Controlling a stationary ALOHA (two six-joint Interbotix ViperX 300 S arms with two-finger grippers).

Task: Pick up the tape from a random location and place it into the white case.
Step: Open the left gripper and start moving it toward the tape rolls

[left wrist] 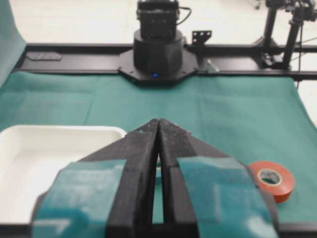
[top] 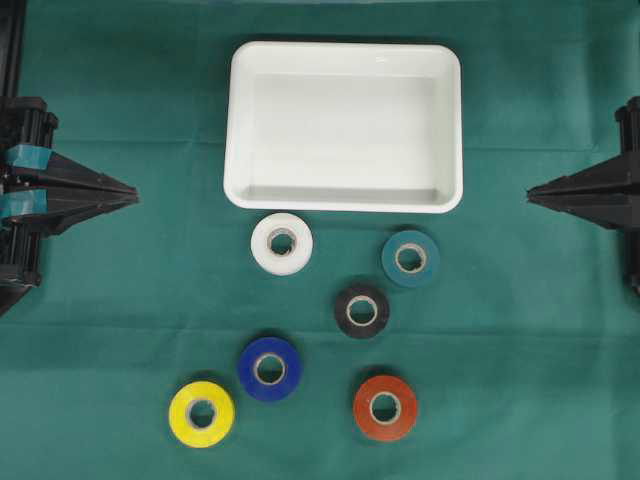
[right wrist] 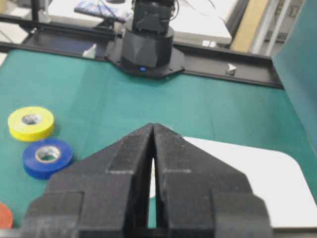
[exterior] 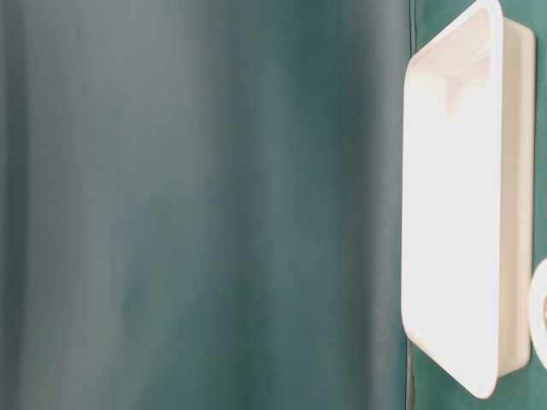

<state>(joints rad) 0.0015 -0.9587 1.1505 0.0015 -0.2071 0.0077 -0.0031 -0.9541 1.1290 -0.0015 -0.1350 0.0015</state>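
The white case (top: 345, 125) lies empty at the back middle of the green cloth. Several tape rolls lie flat in front of it: white (top: 264, 240), teal (top: 392, 262), black (top: 343, 310), blue (top: 250, 368), yellow (top: 180, 415) and red (top: 364, 408). My left gripper (top: 135, 195) is shut at the left edge, far from every roll, with nothing in it. At the right edge my right gripper (top: 530, 193) is likewise shut and empty. The left wrist view shows the shut left gripper (left wrist: 158, 121) between the case (left wrist: 29, 168) and the red roll (left wrist: 282, 183).
Each arm's black base (left wrist: 157, 47) stands at its table edge on a black rail. The right wrist view shows the yellow roll (right wrist: 20, 130) and blue roll (right wrist: 34, 166) left of the right gripper (right wrist: 153, 125). Open green cloth (top: 120, 300) surrounds the rolls.
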